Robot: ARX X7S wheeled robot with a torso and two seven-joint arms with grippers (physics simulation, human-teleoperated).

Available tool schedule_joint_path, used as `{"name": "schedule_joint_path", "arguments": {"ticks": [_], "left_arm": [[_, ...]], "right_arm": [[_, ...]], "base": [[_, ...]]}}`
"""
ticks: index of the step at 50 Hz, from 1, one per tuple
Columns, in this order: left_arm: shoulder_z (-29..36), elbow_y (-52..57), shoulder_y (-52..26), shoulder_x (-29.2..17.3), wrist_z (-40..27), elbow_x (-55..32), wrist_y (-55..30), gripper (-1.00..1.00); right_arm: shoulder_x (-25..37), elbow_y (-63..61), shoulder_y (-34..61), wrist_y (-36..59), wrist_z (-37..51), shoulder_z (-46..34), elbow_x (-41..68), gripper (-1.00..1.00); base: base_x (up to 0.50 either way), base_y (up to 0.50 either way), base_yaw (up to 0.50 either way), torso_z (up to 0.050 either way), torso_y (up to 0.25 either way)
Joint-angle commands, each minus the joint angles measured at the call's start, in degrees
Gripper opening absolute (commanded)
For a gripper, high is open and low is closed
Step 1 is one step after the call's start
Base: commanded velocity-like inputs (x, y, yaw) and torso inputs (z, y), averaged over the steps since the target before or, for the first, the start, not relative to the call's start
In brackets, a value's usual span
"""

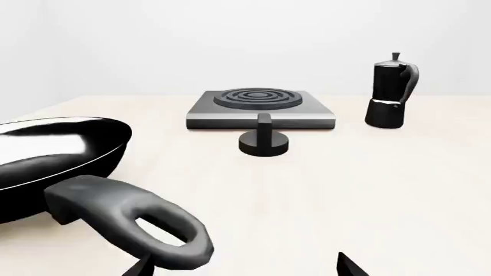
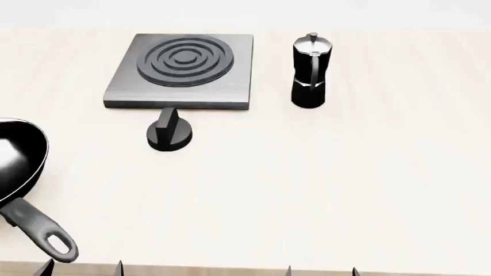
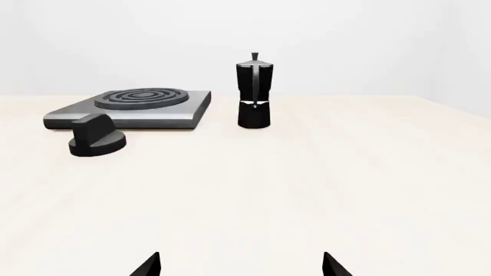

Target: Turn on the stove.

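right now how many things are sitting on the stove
0. The stove has bare burner rings; the knob sits just in front, the moka pot beside it, the frying pan off to the left.

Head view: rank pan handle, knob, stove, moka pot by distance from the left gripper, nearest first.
From the left gripper, at the view's bottom edge:
1. Pan handle, right beside the jaws, at the table's near left.
2. Knob, mid-table, just in front of the stove.
3. Stove, behind the knob.
4. Moka pot, right of the stove, across the table.
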State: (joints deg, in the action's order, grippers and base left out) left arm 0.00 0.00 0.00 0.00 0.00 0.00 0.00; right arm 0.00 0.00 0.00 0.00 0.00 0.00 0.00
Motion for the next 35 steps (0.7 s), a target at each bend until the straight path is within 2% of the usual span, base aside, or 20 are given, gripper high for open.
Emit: {"name": "schedule_joint_path", "arguments": {"ticks": [1,11,14,15,16,19,27,35], "left_arm": [[1.0,-0.6,-0.2,-0.9,-1.0,-1.0,0.4,1.00],[3.0,-1.4,-0.6,-2.5,-3.2,-2.6,0.7,1.00],[3.7,-2.1,-1.0,-3.0,-5.1,-0.6,0.0,1.00],[3.7,-2.1,-1.0,-3.0,-5.1,-0.6,0.0,1.00],[0.9,-2.1,0.0,-0.6,-2.2,1.6,0.0,1.00],[1.0,-3.5,-2.6,-1.3,-3.6,1.8,-1.5,1.00],[3.6,-3.1,-0.8,-2.6,-5.5,2.7,-0.8,1.00],[3.8,7.0,1.2,-3.4,-6.8,1.8,-4.3,1.00]], "right_arm": [[0.9,0.5,0.0,-0.4,1.1,-1.0,0.9,1.00],[2.5,0.7,0.0,-0.7,3.2,-2.5,3.4,1.00],[2.8,0.3,0.0,-0.4,3.6,-2.8,3.8,1.00],[2.8,0.3,0.0,-0.4,3.6,-2.8,3.8,1.00],[1.0,0.8,0.0,-0.7,1.6,-0.7,2.1,1.00],[1.4,5.4,0.3,-2.6,2.8,-0.9,3.2,1.00],[2.5,1.4,-1.3,-1.8,4.5,-2.7,4.0,1.00],[3.7,-12.7,-3.6,2.4,6.3,-2.8,5.8,1.00]], "base": [[0.00,0.00,0.00,0.000,0.000],[0.00,0.00,0.00,0.000,0.000],[0.00,0.00,0.00,0.000,0.000],[0.00,0.00,0.00,0.000,0.000],[0.00,0.00,0.00,0.000,0.000],[0.00,0.00,0.00,0.000,0.000],[0.00,0.00,0.00,0.000,0.000],[0.00,0.00,0.00,0.000,0.000]]}}
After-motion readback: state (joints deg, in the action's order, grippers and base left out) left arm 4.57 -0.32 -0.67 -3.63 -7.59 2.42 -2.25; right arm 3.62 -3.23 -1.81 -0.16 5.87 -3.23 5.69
